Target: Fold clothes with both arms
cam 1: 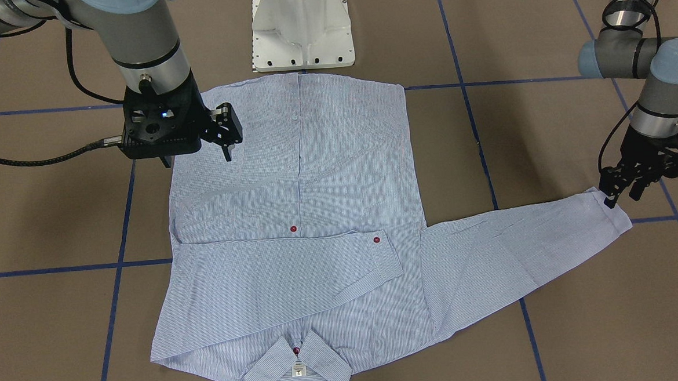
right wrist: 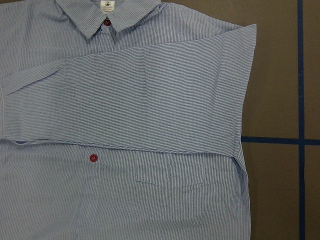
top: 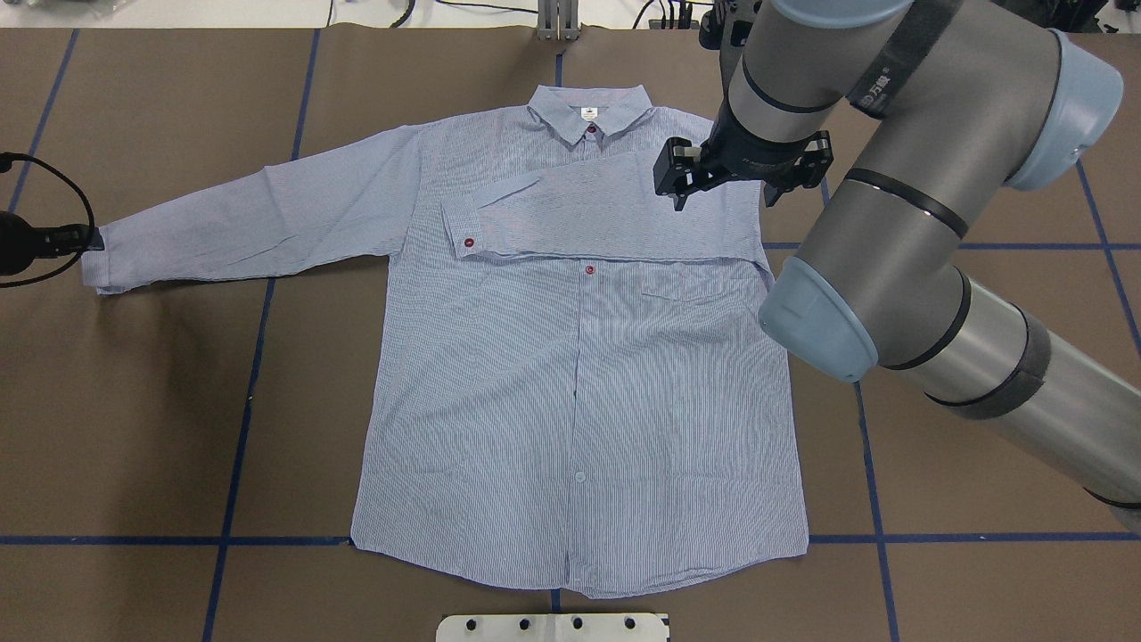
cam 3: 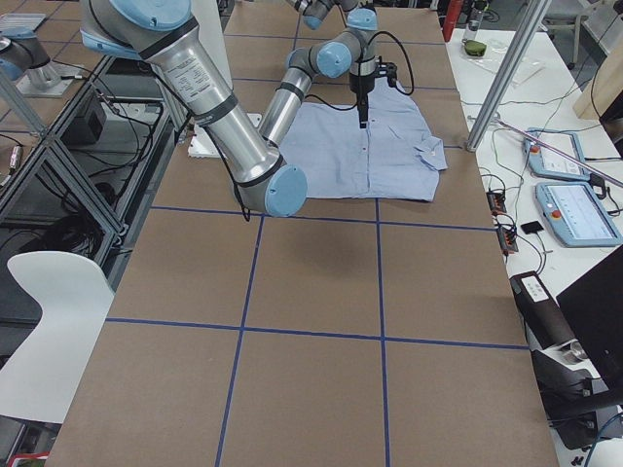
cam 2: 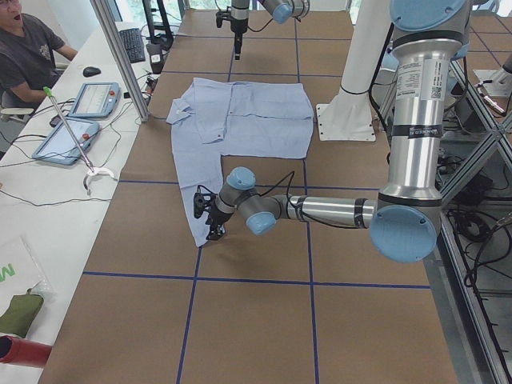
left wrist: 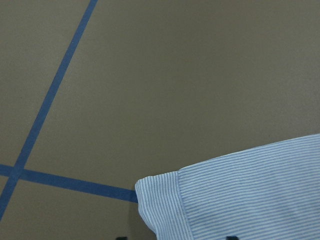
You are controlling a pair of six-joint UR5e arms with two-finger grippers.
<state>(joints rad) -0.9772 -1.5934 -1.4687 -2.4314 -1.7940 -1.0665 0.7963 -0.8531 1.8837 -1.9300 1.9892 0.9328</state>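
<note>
Seen from across the table, the shirt (cam 1: 315, 174) lies flat and buttoned on the brown table (cam 1: 545, 145). Its collar (cam 1: 298, 370) is at the near edge and its hem is up by the white base (cam 1: 302, 35). The folded sleeve (cam 1: 274, 281) lies across the chest and ends at a red button (cam 1: 376, 239). The outstretched sleeve (cam 1: 522, 245) runs straight out sideways. The right gripper (cam 1: 198, 158) hangs above the shirt on the folded side, its jaws spread wide and empty. The left gripper (cam 1: 622, 194) sits at the cuff (cam 1: 613, 217) of the outstretched sleeve with its fingers apart and nothing pinched between them.

From over the robot's shoulders, the pocket (top: 691, 283) shows just below the folded sleeve. The left gripper is almost cut off at the edge, only its black tip showing by the cuff.

From the left end, the near arm reaches low along the table to the cuff, and a person (cam 2: 28, 48) sits at a bench beyond.

From the right end, the right gripper points straight down over the shirt.

The left wrist camera shows the cuff's corner by a blue tape line (left wrist: 50, 100). Two dark fingertips (left wrist: 230, 237) peek in at the bottom, well apart, with the corner lying between them.

The right wrist camera looks down on the folded sleeve, the collar and the pocket.
</note>
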